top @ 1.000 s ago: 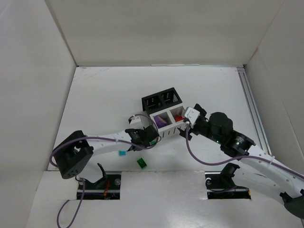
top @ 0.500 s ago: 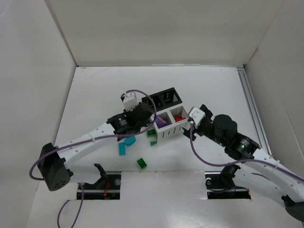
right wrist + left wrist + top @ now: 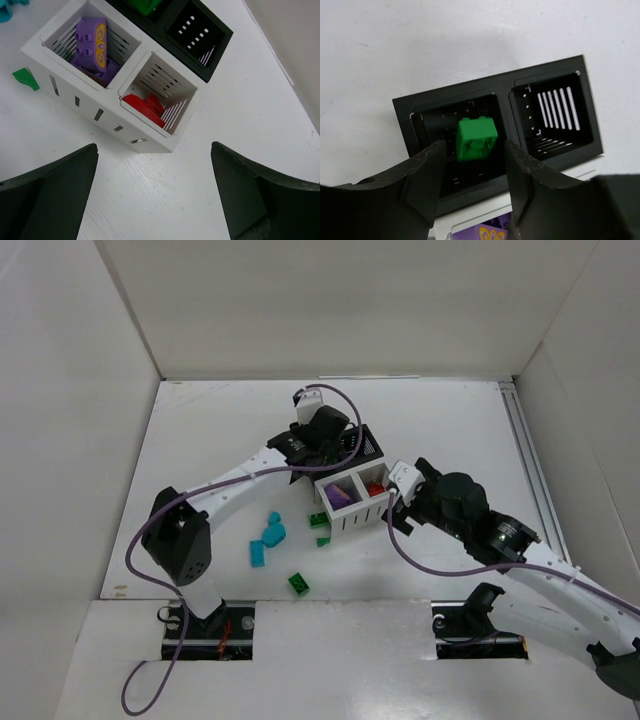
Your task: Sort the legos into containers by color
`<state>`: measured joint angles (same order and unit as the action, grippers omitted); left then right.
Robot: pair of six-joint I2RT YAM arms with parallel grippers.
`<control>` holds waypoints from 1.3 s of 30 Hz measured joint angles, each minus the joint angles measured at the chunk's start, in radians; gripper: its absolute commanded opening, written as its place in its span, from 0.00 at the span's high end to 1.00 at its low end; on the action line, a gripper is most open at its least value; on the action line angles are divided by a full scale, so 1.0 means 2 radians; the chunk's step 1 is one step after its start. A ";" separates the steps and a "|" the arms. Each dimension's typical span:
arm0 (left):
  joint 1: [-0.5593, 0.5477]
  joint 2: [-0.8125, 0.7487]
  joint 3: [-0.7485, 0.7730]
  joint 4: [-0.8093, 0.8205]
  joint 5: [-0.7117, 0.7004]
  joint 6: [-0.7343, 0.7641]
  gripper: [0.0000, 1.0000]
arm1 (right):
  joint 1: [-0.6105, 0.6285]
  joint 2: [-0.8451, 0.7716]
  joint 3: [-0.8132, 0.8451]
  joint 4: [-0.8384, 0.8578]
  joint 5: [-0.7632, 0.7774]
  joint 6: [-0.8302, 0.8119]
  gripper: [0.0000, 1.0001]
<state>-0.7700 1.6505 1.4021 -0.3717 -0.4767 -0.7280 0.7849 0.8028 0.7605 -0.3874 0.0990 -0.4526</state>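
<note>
My left gripper (image 3: 330,443) hangs over the black bin (image 3: 366,446), jaws open. In the left wrist view a green brick (image 3: 476,138) sits in the black bin's (image 3: 495,145) left cell, free of both fingers of the left gripper (image 3: 475,172). My right gripper (image 3: 396,498) is open and empty beside the white bin (image 3: 352,515). The right wrist view shows the white bin (image 3: 90,105) holding a purple brick (image 3: 92,42) and red bricks (image 3: 147,107). Two teal bricks (image 3: 270,533) and green bricks (image 3: 298,583) lie on the table.
White walls enclose the table on three sides. A metal rail (image 3: 530,470) runs along the right edge. Two small green bricks (image 3: 320,522) lie against the white bin's front left corner; one shows in the right wrist view (image 3: 25,77).
My left arm has swung from the loose bricks in front of the white bin up and over the black bin. The right gripper has barely moved.
</note>
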 measured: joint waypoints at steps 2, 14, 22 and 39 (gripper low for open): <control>0.000 0.012 0.001 -0.004 0.008 0.001 0.46 | 0.000 0.002 0.008 -0.002 -0.008 -0.003 0.01; 0.001 -0.093 -0.079 -0.025 0.010 -0.011 0.00 | 0.152 0.104 0.023 0.035 -0.050 -0.017 0.01; 0.002 -0.300 -0.190 -0.083 -0.021 -0.072 0.00 | 0.312 0.311 0.068 0.093 -0.033 0.035 0.01; 0.002 -0.389 -0.262 -0.128 -0.016 -0.120 0.00 | 0.314 0.512 0.212 0.042 0.033 0.213 0.01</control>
<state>-0.7666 0.8734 0.8783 -0.6277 -0.5095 -0.9676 1.4132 1.8267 1.1839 -0.3038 0.1650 -0.0269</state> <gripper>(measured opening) 0.997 0.987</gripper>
